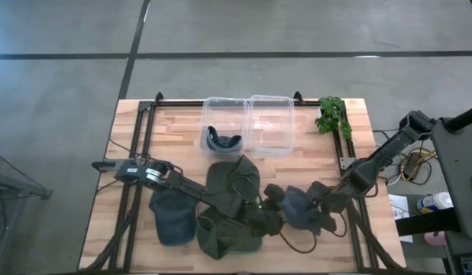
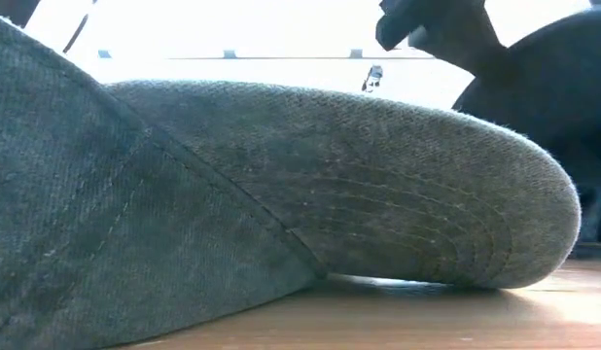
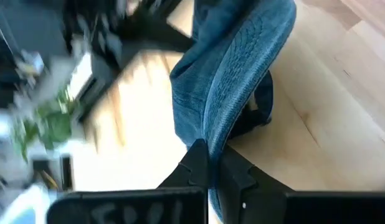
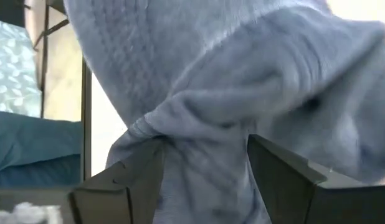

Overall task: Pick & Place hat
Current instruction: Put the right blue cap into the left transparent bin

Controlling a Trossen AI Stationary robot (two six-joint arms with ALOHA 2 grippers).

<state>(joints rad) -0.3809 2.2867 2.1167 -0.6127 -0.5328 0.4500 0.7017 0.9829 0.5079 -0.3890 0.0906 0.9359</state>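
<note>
left hand (image 3: pixel 212 163): fingers pinched together on the brim edge of the blue hat (image 1: pixel 297 208). High view puts it near 5 o'clock of bench (image 1: pixel 129 153) centre; the arm runs in from the 9 o'clock side across the olive hats.
right hand (image 4: pixel 205 168): fingers part open, blue fabric bunched between them. Cannot tell if the pads press on it. High view shows it at the 3 o'clock side of the same hat.
blue hat: held up off the bench between the two hands, at about 5 o'clock. Left wrist view shows the stitched brim on edge over the wood; right wrist view shows only crumpled crown cloth.
olive hat (image 1: pixel 232 182): just 6 o'clock of the clear bins. A second olive hat (image 1: pixel 224 233) sits at the 6 o'clock edge.
dark blue hat (image 1: pixel 173 216): at 7 o'clock, beside the second olive hat.
low view: filled by a grey-green brim and crown (image 2: pixel 281 194) resting on wood. Which hat it is, cannot tell.
clear bins (image 1: pixel 247 122): two, side by side at 12 o'clock. Left one holds a dark item (image 1: pixel 222 140), seen in the high view only.
plant (image 1: pixel 333 114): green, at the 1 o'clock corner.
</note>
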